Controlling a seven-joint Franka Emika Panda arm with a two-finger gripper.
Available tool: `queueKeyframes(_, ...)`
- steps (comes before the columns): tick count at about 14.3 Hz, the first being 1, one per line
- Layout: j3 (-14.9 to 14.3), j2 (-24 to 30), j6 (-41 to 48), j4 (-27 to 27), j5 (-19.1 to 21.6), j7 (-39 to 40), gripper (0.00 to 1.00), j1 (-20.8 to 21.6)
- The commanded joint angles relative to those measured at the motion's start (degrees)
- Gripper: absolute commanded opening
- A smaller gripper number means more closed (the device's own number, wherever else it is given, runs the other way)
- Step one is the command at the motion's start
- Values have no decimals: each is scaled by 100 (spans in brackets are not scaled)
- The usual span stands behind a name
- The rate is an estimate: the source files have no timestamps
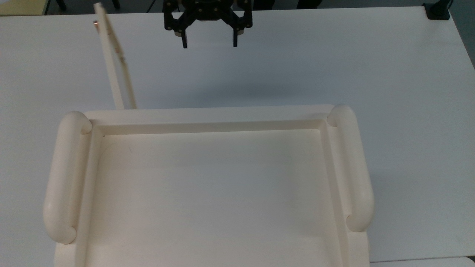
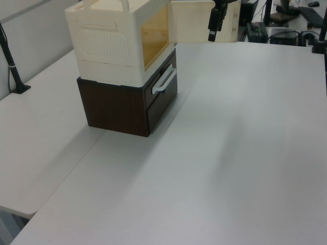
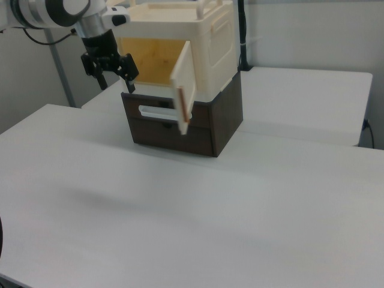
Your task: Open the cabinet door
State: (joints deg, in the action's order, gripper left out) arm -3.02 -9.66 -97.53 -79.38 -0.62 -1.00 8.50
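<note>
one cabinet door (image 3: 183, 87) swung wide, one hand (image 1: 209, 43) spread apart.

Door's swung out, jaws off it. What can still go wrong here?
1. The cabinet door stands free, well clear of the gripper; nothing holds it, so it may swing back.
2. The open jaws hang in front of the cabinet opening; a careless retreat toward the top view's left could clip the door.

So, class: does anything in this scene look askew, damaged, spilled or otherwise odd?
Nothing stands out. The cabinet door is swung wide open, the cabinet sits squarely on the dark drawer unit, and the gripper hangs open and apart from the door.
</note>
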Motion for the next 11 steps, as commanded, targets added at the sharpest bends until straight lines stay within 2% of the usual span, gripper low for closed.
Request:
queueKeyframes(1, 3, 481, 156, -674, -121, 21, 100, -164)
queueKeyframes(6, 12, 772, 199, -1211, -166, 39, 100, -296)
queueKeyframes(11, 3, 755, 208, -1212, -166, 39, 100, -331)
